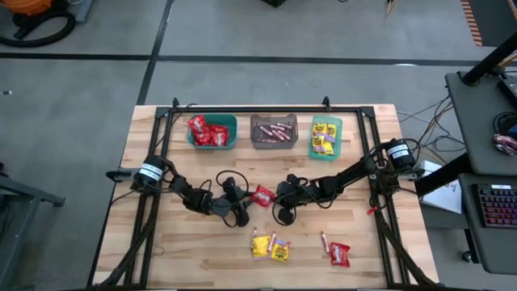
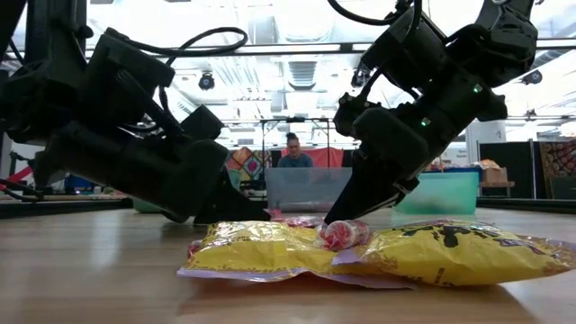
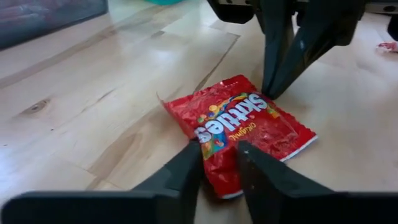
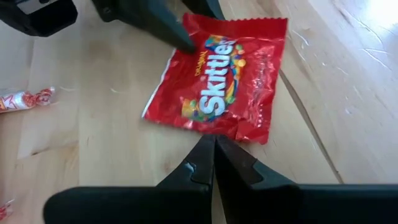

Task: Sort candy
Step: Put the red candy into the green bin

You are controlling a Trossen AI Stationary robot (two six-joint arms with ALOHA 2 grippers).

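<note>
Non-task clutter: bins, tabletop, room stuff.
Teal bin (image 1: 229,142), grey bin (image 1: 273,144), green bin (image 1: 337,137) in a row at far edge of wooden tabletop (image 1: 202,250); keyboard (image 1: 499,207) on side desk at right; person (image 2: 292,153) seated beyond the tabletop in low view.

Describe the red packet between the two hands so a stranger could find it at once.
On the wooden table, look mid-table between the left hand and right hand. The red packet lies there alone; the other loose red one lies near the front right corner, beside a pinkish stick.
</note>
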